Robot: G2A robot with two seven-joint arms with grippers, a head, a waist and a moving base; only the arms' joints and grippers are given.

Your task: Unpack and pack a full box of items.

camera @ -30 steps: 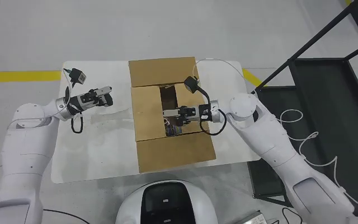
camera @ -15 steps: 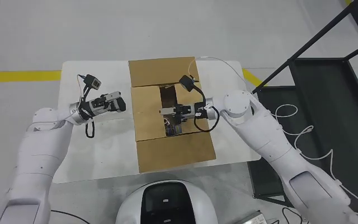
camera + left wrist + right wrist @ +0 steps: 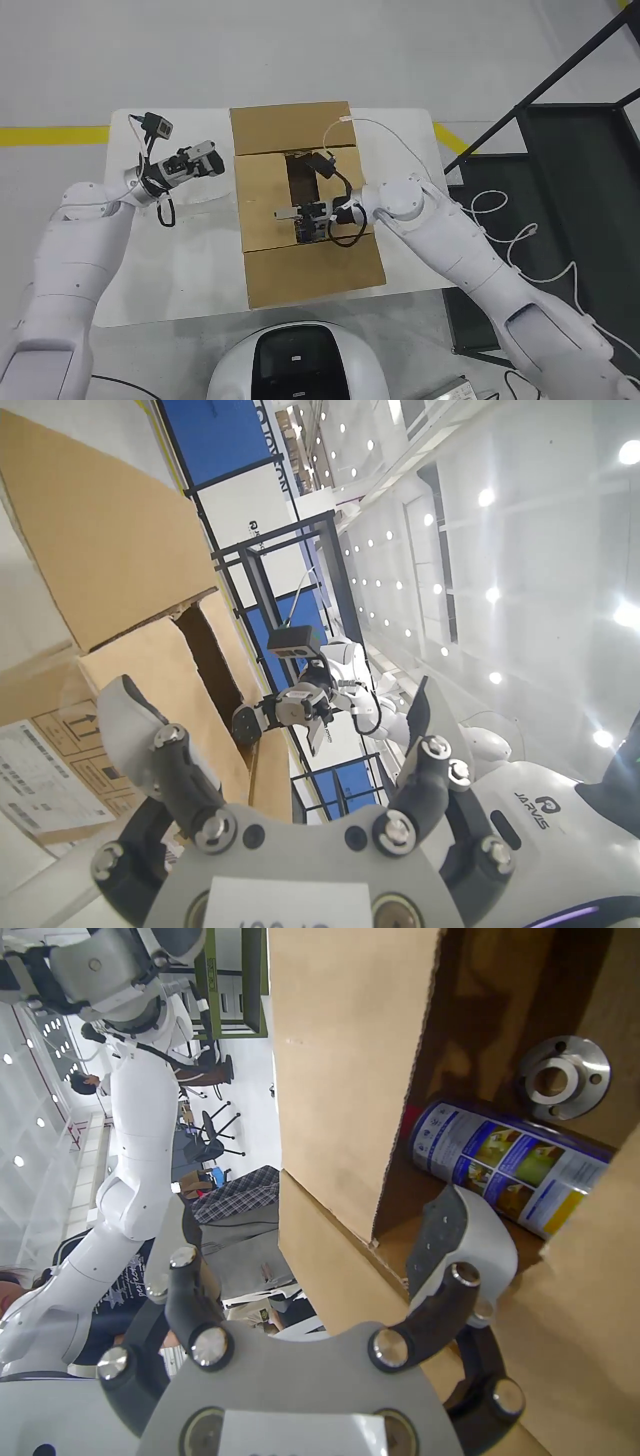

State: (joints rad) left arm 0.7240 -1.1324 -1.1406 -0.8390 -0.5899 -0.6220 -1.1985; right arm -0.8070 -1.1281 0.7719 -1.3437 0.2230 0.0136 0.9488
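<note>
The box (image 3: 300, 128) sits in the middle of the desk (image 3: 180, 260), its top flaps partly open. Inside, a spray can (image 3: 505, 1163) lies on its side. It looks hard, smooth and round, so it may roll or slip; grabbing across its middle seems best. The right end effector (image 3: 310, 1223) is open, with 1 finger inside the box just beside the can. The left end effector (image 3: 205, 158) is open too, at 9 o'clock from the box.
</note>
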